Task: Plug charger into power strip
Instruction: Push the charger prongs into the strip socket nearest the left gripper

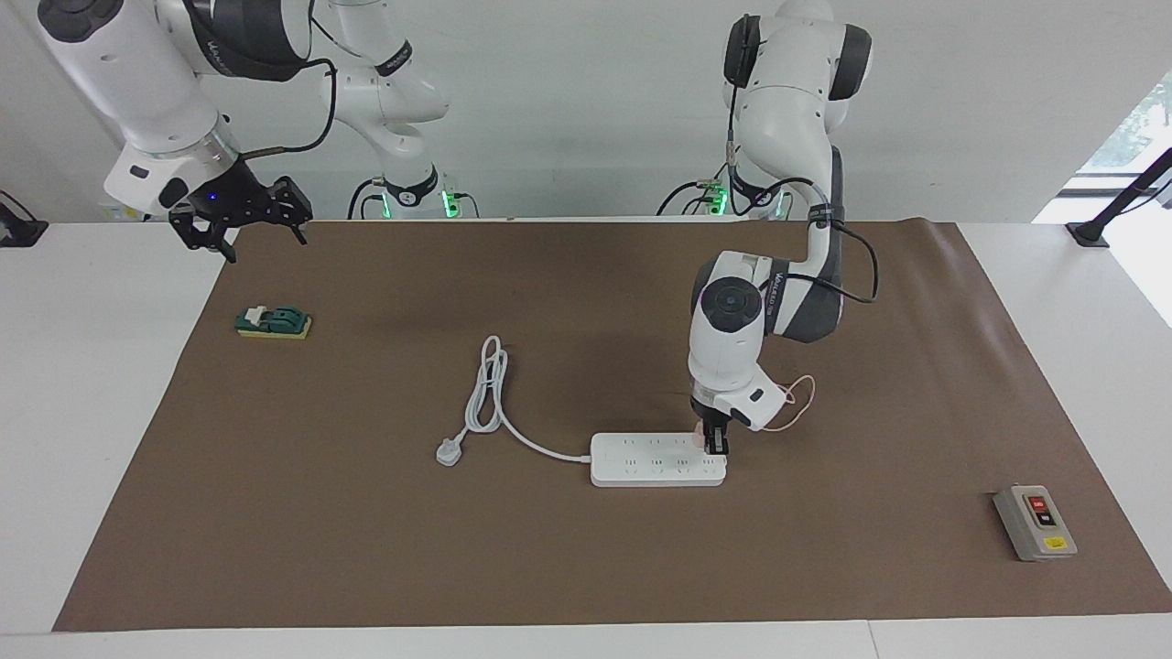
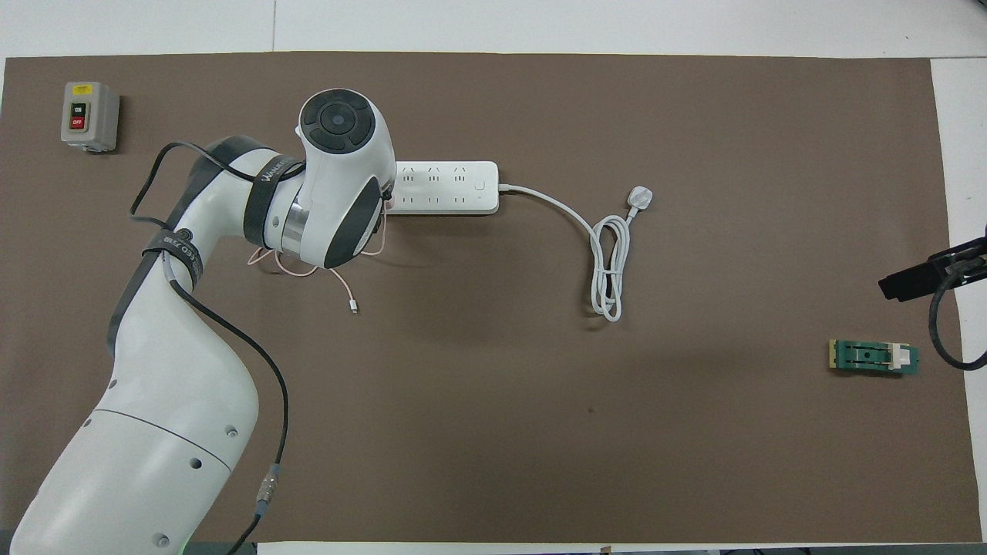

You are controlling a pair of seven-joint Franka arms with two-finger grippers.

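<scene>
Charger [image 1: 701, 434], mostly hidden, sits pinched in the left hand [image 1: 715, 448] on the power strip [image 1: 655, 460].

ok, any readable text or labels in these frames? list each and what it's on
"ON": black button of the grey switch box, overhead view.
"OFF": red button just below it on the same box.
Yellow sticker on the box: too small to read.
Lettering on the left arm's forearm band: blurred, not readable.
The power strip has socket marks only, no readable words.
The green part: no visible text.
</scene>
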